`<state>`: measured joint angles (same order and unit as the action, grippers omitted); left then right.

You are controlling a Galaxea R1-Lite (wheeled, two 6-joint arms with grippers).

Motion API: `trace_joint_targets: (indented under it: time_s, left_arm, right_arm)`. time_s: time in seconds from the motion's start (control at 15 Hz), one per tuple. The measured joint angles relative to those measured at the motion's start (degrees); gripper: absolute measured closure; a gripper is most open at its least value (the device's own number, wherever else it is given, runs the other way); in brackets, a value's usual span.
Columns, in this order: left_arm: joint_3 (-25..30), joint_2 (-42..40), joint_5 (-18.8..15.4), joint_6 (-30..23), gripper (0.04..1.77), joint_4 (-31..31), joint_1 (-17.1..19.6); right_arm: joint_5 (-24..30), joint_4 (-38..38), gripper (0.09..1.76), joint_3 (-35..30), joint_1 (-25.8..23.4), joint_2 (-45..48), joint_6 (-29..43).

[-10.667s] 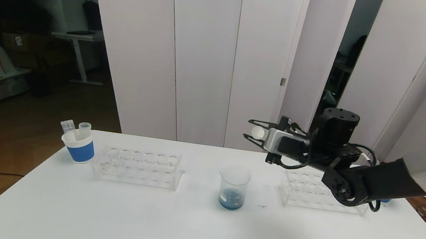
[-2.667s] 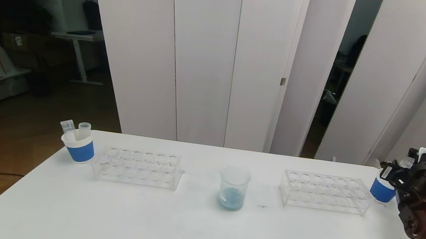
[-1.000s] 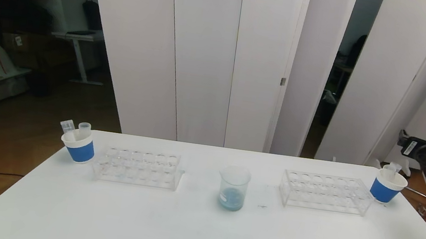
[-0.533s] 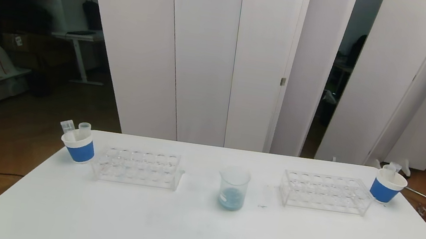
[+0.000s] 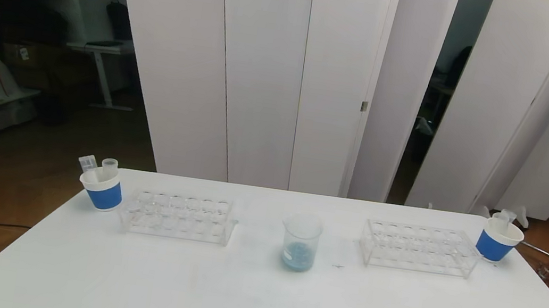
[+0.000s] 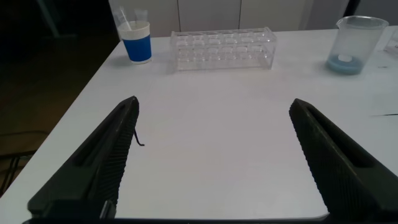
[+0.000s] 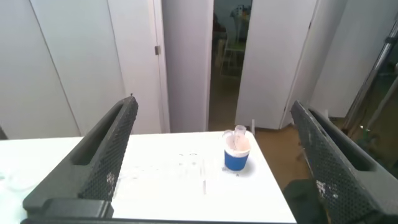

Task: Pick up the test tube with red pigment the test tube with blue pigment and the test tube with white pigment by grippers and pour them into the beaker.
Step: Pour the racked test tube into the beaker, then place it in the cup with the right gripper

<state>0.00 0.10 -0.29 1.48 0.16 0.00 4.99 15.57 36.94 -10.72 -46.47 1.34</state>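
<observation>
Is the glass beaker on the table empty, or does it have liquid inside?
Not empty. The beaker stands upright with a shallow layer of pale blue liquid at its bottom, seen in the head and left wrist views.

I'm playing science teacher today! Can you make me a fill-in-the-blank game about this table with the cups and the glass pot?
1. The liquid at the bottom of the beaker is pale ____.
2. The beaker stands between two clear plastic ____.
3. The paper cup on the robot's left has ____ tubes sticking out of it.
4. The left pincer hangs over the table with its fingers ____.

Missing words: blue; racks; two; open
</observation>
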Motion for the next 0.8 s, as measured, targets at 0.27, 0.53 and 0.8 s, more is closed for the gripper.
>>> trace_joint_targets:
  time_s: [0.27,0.53,0.8]
  left_arm:
    - [0.0,0.0,0.0,0.0,0.08,0.0,0.0]
    - [0.0,0.0,0.0,0.0,0.08,0.02,0.0]
    - [0.0,0.0,0.0,0.01,0.08,0.0,0.0]
  right_arm:
    - [-0.02,-15.06,0.09,-9.5,4.5,19.16,0.02]
    - [-1.4,-22.24,0.09,-20.82,9.59,34.21,-0.2]
    - [-1.63,-22.56,0.09,-29.55,10.67,41.48,-0.27]
